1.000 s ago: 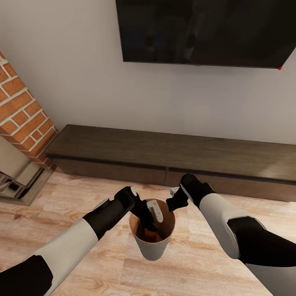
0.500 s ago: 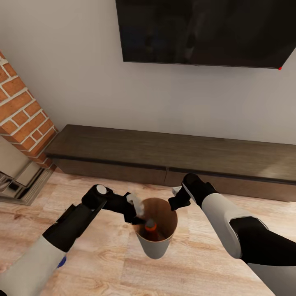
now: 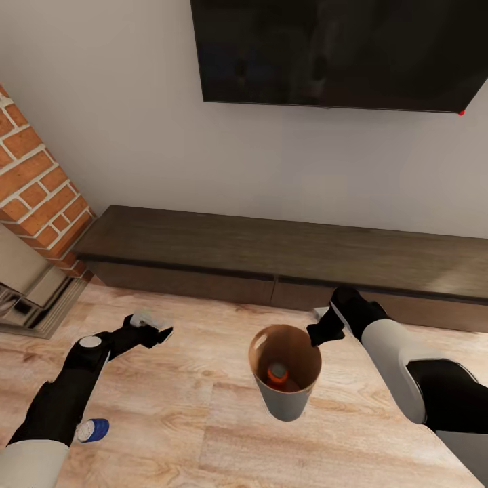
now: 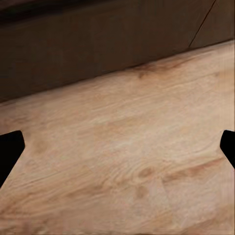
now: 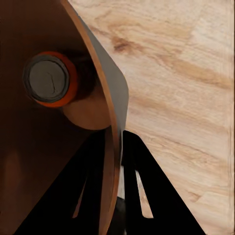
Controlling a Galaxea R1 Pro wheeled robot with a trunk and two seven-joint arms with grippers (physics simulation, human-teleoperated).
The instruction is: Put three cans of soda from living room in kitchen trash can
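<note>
Support: pale wood plank floor [image 3: 203, 434].
On it, far side: long dark low cabinet [image 3: 285, 261] along the wall.
On it, left edge: red-brick fireplace [image 3: 34, 203].
On it, near-left: dark blue can [image 3: 93, 430], lying on its side.

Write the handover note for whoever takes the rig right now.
Right gripper: shut on the trash can rim, holding it above the wood floor.
Left gripper: open, empty, out to the side.
Done: one orange soda can upright in the trash can.
Left: the blue soda can lies on the floor by the left arm; a third can is not accounted for. Then carry the trash can to the kitchen.
</note>
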